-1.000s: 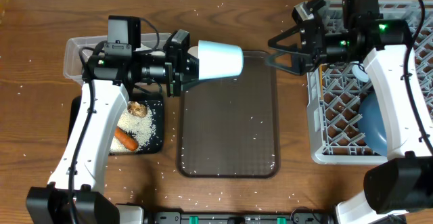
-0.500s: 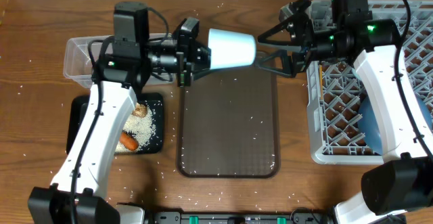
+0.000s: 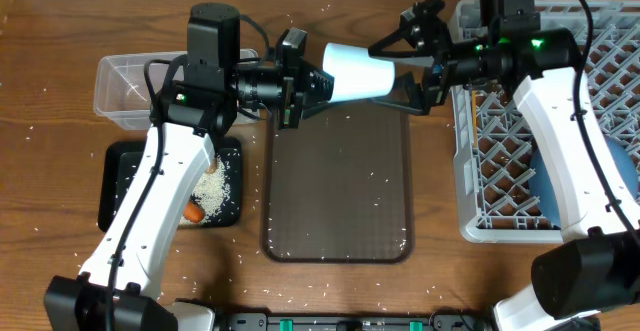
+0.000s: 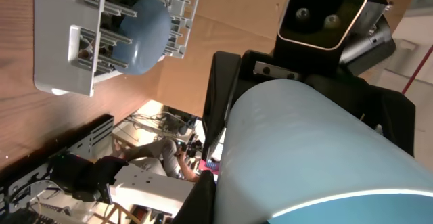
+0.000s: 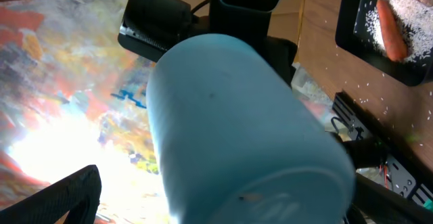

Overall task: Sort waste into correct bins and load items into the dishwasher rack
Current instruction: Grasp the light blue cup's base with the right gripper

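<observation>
Overhead: left gripper (image 3: 318, 79) clamped on the light-blue cup (image 3: 358, 71), held sideways over the brown tray's (image 3: 335, 191) far edge, right gripper (image 3: 398, 71) spread wide around its free end; left wrist: cup fills lower right of frame; right wrist: cup sits centred, so right should probably close squarely before left lets go.

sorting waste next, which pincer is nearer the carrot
Left. The left pincer, shut on the light-blue cup, sits above-right of the carrot; the right pincer, open at the cup's far end, is farther right.
</observation>
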Robot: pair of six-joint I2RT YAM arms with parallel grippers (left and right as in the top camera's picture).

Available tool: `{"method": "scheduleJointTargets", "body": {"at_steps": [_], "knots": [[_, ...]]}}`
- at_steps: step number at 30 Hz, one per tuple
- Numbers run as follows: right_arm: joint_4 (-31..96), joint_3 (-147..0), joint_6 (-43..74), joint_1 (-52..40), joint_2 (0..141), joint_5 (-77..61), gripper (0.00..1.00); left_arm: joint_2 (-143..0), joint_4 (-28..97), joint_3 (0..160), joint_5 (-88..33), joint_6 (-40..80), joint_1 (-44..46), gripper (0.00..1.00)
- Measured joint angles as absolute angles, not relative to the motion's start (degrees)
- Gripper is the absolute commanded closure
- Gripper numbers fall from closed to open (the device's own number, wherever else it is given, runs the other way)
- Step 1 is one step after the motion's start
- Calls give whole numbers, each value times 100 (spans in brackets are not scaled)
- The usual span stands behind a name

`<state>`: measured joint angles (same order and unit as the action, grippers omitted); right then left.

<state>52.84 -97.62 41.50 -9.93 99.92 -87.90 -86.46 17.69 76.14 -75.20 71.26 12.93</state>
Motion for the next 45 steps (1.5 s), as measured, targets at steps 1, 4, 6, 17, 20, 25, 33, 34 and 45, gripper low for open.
{"method": "scheduleJointTargets", "body": {"at_steps": [1, 4, 6, 17, 20, 25, 33, 34, 45], "knots": [[5280, -9762, 4198, -993, 9992, -8790, 3, -8646, 1769, 7614, -7496, 7140, 1293, 94], [5247, -9762, 4289, -996, 9992, -8788, 12, -8646, 1769, 7614, -7465, 7179, 1293, 94], [5238, -9762, 4340, -996, 9992, -8770, 16, -8646, 1752, 7614, -7461, 7185, 1293, 94], [5083, -9741, 4436, -996, 9992, -8746, 17, -8635, 1732, 7614, -7505, 7251, 1291, 94], [4974, -9736, 4456, -998, 9992, -8744, 17, -8635, 1719, 7614, -7544, 7358, 1293, 94], [4834, -9734, 4469, -996, 9992, -8739, 16, -8635, 1715, 7614, -7618, 7470, 1321, 94], [4611, -9732, 4475, -998, 9992, -8685, 17, -8635, 1708, 7614, -7695, 7548, 1363, 94], [4604, -9732, 4475, -998, 9992, -8683, 17, -8635, 1708, 7614, -7703, 7561, 1363, 94], [4598, -9732, 4525, -1096, 9994, -8637, 26, -8613, 1697, 7614, -7760, 7603, 1363, 94]]}}
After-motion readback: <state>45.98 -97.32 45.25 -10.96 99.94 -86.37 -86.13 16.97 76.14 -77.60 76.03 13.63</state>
